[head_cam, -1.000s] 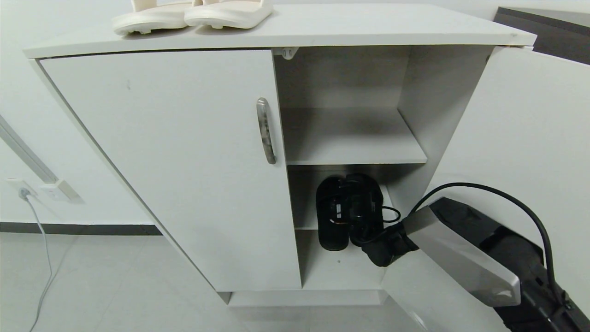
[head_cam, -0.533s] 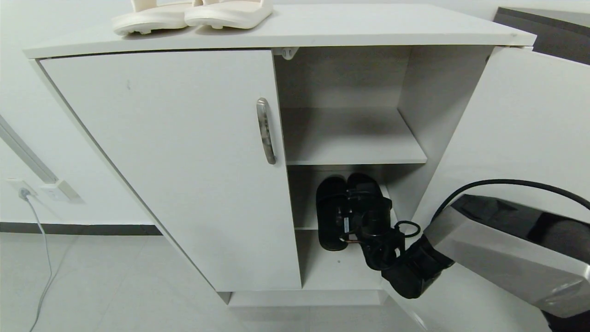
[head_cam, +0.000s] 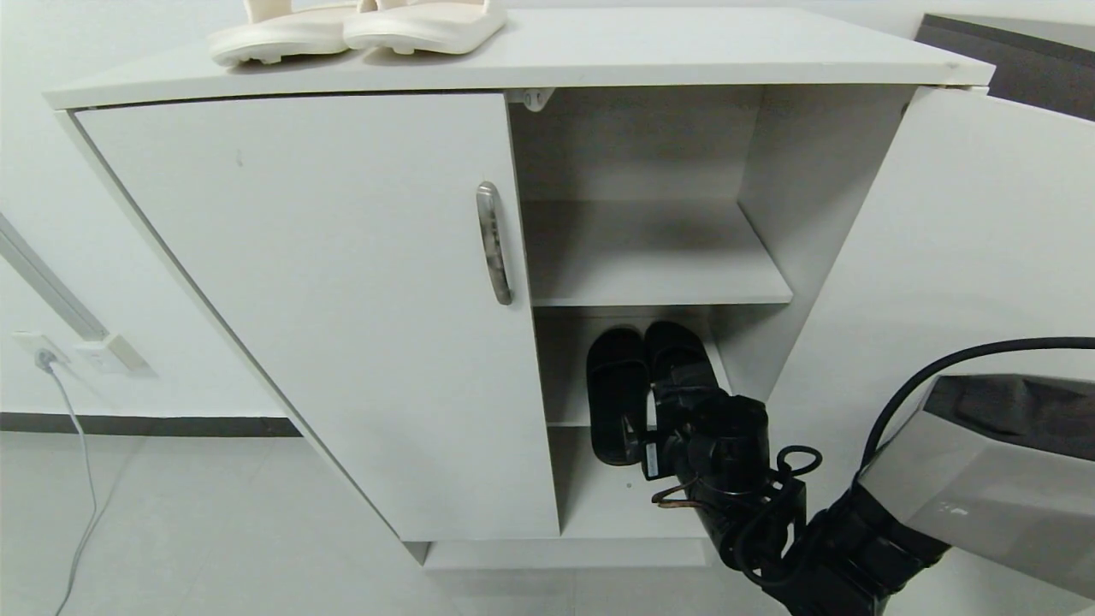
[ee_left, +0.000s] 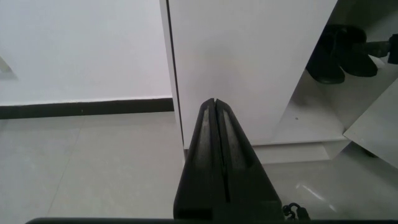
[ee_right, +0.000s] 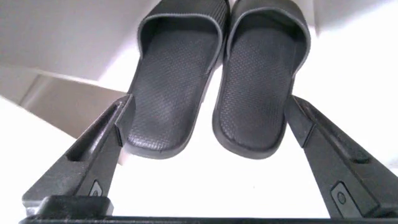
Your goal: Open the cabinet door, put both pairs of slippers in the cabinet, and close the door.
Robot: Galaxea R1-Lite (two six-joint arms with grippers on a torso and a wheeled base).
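Pale floor (ee_left: 93, 162) under cabinet (head_cam: 650, 51), right door (head_cam: 967, 257) open | black slippers (head_cam: 616, 393) side by side on lower shelf (head_cam: 566, 419) | cream slippers (head_cam: 359, 30) on cabinet top | right gripper (ee_right: 209, 106) spread wide just before black pair, apparently not touching | left gripper (ee_left: 214, 106) pressed together, low near floor

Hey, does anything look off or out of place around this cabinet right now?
The pair of black rubber slippers lies neatly side by side on the lower shelf, but their heels jut past its front edge and might catch the open white cabinet door. The cream foam slippers sit on the cabinet's top.
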